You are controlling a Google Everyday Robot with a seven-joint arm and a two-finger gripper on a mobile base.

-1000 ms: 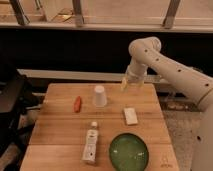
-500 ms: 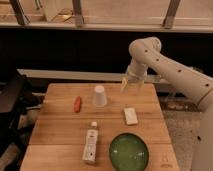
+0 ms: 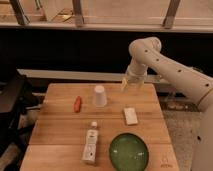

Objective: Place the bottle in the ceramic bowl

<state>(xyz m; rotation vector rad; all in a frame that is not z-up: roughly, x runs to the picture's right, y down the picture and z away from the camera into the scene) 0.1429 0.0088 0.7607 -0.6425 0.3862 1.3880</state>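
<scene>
The bottle (image 3: 90,143) lies flat on the wooden table (image 3: 55,120) near the front, white cap pointing away from me. The ceramic bowl (image 3: 129,152), round and glossy green, sits just right of it at the front edge. My gripper (image 3: 129,85) hangs from the white arm above the table's far right edge, well away from both the bottle and the bowl, and holds nothing.
A white upside-down cup (image 3: 100,95) stands at the back middle. A small red-orange object (image 3: 77,104) lies left of the cup. A flat white rectangular block (image 3: 131,115) lies right of centre. A dark chair (image 3: 12,107) stands to the left.
</scene>
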